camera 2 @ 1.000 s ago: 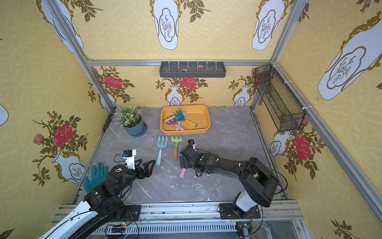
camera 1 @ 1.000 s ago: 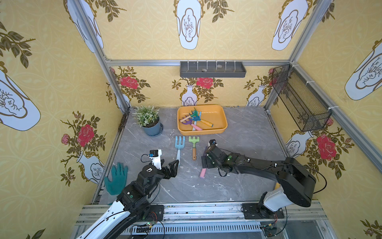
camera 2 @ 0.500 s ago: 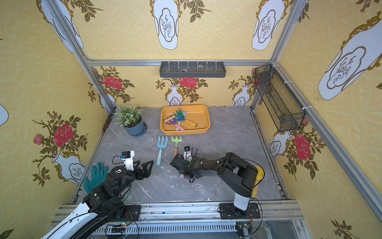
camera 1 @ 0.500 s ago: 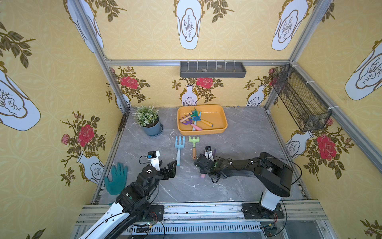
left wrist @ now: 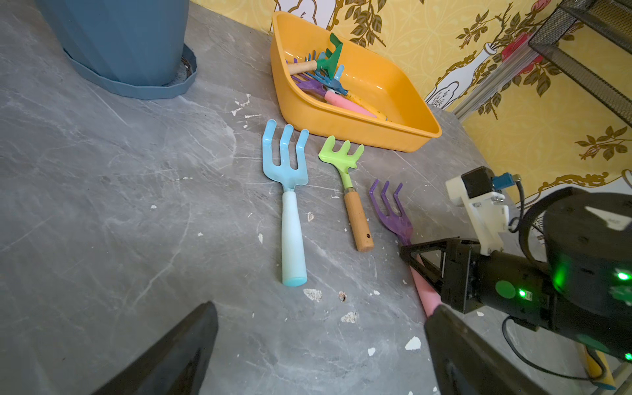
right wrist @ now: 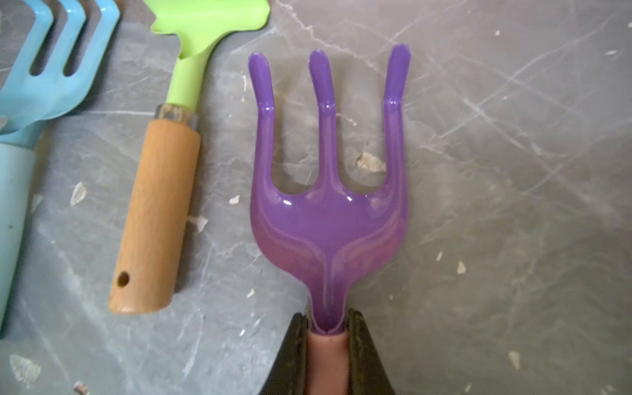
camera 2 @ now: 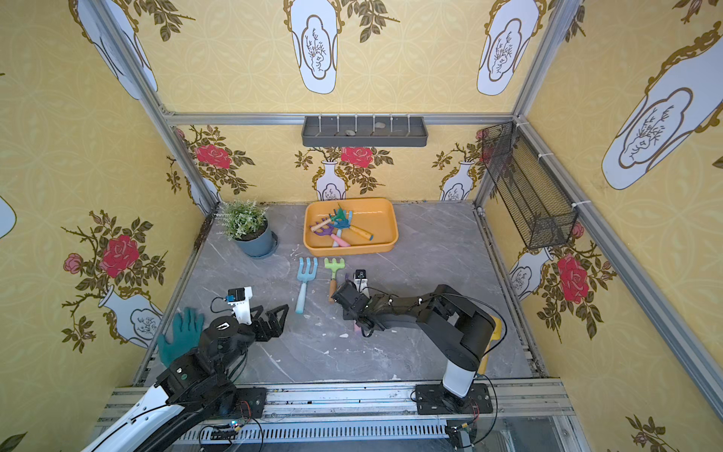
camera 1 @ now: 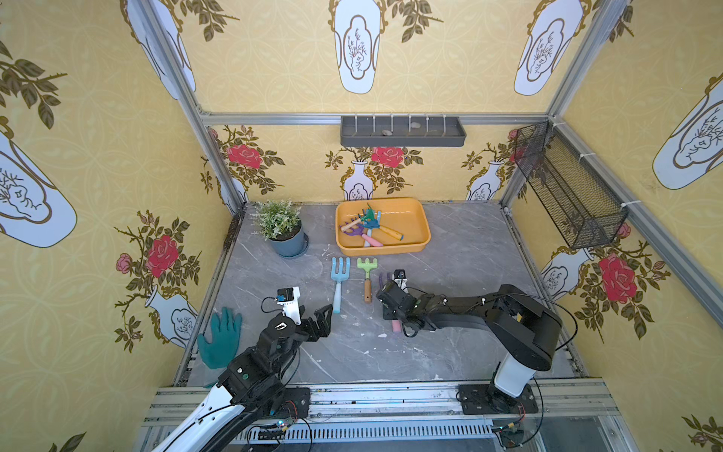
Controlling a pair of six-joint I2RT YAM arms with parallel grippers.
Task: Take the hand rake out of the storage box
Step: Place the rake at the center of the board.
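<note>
Your storage box (camera 1: 381, 249), upper centre in both top views, holds a heap of rakes (camera 1: 369, 229) yet to come out. Below it lie a blue rake (camera 1: 338, 281), a green rake (camera 1: 367, 280) and a purple rake (right wrist: 328, 222), its pink handle pinched by your right gripper (right wrist: 327, 321). Your left gripper (camera 1: 321, 319) gapes wide, empty.

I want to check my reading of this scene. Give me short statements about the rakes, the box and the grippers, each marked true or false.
1. The right gripper grips the purple rake by its pink handle. True.
2. The storage box is empty. False: several rakes lie in it.
3. The left gripper holds the light blue rake. False: it is open and empty; that rake lies on the table.
4. The green rake lies between the light blue rake and the purple rake. True.
</note>
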